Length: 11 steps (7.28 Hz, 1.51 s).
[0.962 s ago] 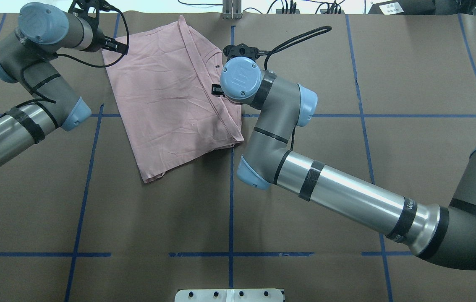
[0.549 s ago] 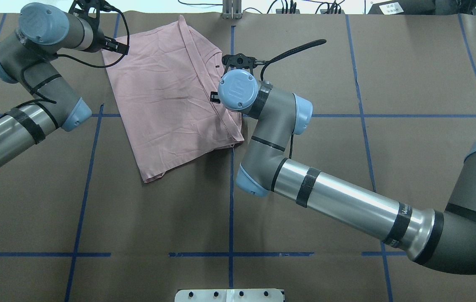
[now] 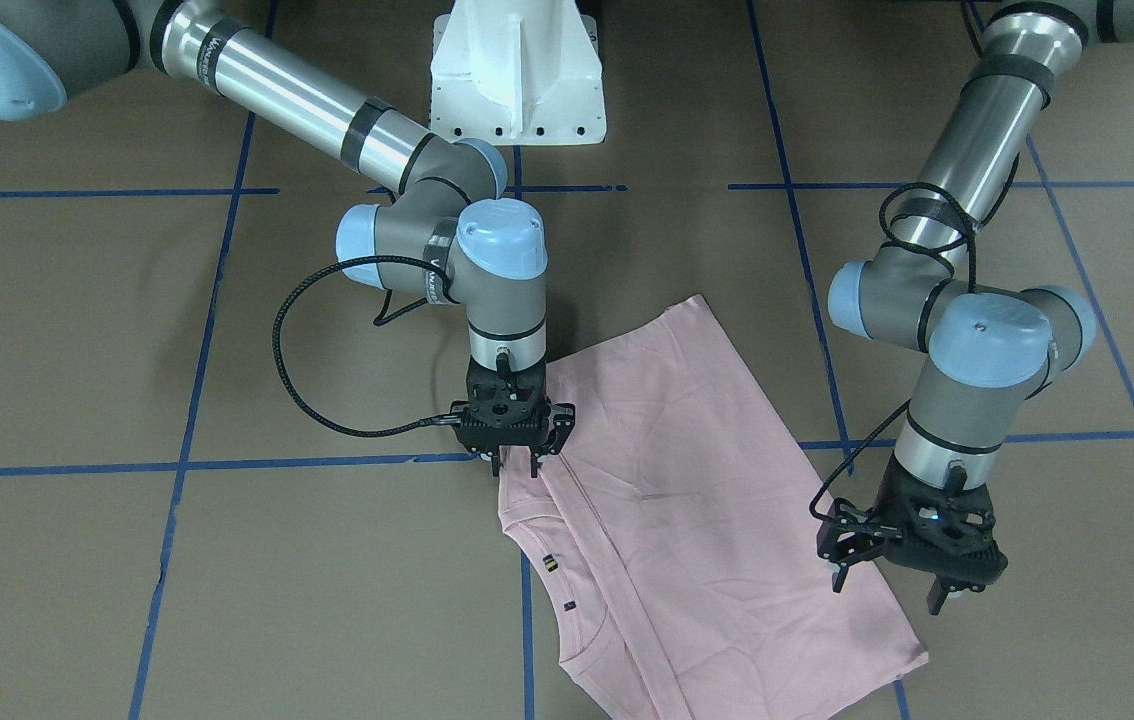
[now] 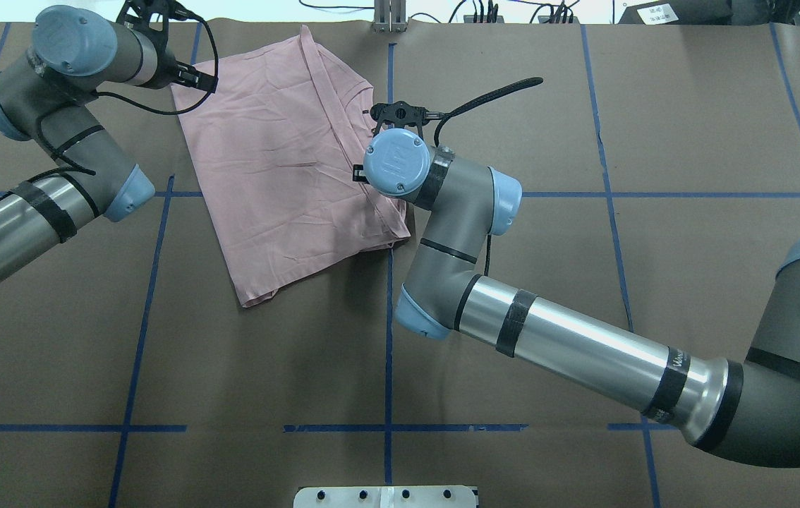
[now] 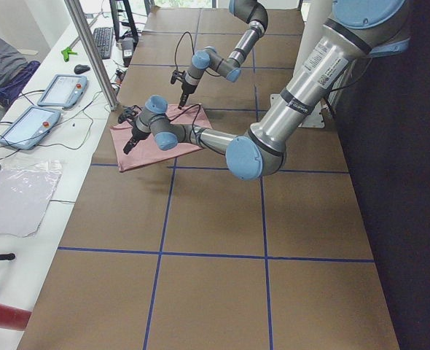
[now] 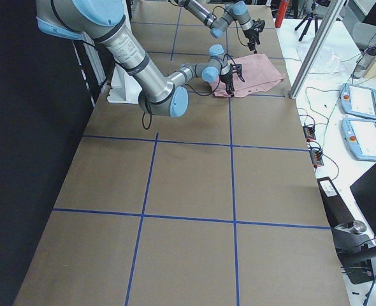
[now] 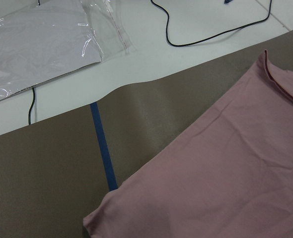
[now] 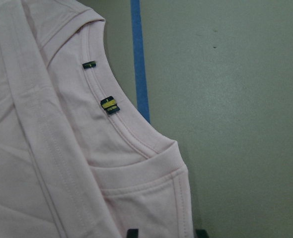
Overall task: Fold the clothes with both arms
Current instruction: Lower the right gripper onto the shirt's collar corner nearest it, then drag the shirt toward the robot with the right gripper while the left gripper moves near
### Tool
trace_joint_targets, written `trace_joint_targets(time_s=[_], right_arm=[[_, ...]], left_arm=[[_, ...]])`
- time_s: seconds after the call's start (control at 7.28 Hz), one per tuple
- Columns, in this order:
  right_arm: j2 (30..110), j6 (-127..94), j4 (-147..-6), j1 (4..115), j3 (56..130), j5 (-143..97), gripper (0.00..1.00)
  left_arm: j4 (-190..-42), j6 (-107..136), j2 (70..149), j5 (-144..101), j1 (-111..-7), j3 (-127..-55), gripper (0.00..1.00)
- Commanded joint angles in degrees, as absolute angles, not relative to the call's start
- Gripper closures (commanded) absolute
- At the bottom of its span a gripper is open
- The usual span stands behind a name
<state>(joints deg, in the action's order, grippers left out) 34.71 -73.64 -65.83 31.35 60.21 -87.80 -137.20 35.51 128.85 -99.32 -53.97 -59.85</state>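
Right gripper (image 3: 517,465), open, straddles the shirt (image 3: 687,480) edge beside the collar (image 8: 117,126); left gripper (image 3: 887,595) hangs open over the left corner. Close each on all layers, then lift together.

Little could be read. On the right arm (image 4: 456,233), the blue joint cap (image 4: 398,161) over the T-shirt's (image 4: 280,155) right edge in the overhead view bore a raised square logo, its letters unclear. A like logo stood on the left arm's (image 4: 54,134) cap (image 4: 63,37), beside the T-shirt's far left corner. White lettering (image 4: 679,353) ran across a black band (image 4: 657,391) on the right arm, well away from the T-shirt; only a leading "W" showed. Two small dark tags (image 8: 109,105) with yellow stripes sat on the T-shirt's collar (image 8: 136,144), their writing too small to tell.
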Motion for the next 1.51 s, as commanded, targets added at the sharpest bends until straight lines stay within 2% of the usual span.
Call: trace_joint_targets(time_s=[0.0, 0.14, 0.27, 0.41, 0.82, 1.1, 1.37], right_arm=[[34.9, -73.7, -65.8, 31.3, 60.2, -87.8, 0.55], [34.9, -73.7, -65.8, 31.3, 60.2, -87.8, 0.58], [34.9, -73.7, -65.8, 31.3, 60.2, -87.8, 0.89], [35.1, -73.5, -65.8, 31.3, 60.2, -87.8, 1.00], [35.3, -72.9, -66.4, 31.4, 61.8, -88.2, 1.00], [43.2, -73.7, -71.7, 29.4, 76.6, -87.9, 1.00], [53.9, -74.8, -76.2, 22.3, 92.5, -81.4, 1.00]], left_arm=[[-137.3, 35.5, 128.8, -99.3, -54.0, -59.9, 0.00], [-137.3, 35.5, 128.8, -99.3, -54.0, -59.9, 0.00], [-137.3, 35.5, 128.8, -99.3, -54.0, -59.9, 0.00], [-137.7, 35.5, 128.8, -99.3, -54.0, -59.9, 0.00], [-138.6, 35.5, 128.2, -99.3, -53.9, -59.9, 0.00], [-138.8, 37.2, 128.2, -99.3, -53.4, -60.0, 0.00], [-138.7, 37.4, 128.2, -99.3, -53.3, -60.7, 0.00]])
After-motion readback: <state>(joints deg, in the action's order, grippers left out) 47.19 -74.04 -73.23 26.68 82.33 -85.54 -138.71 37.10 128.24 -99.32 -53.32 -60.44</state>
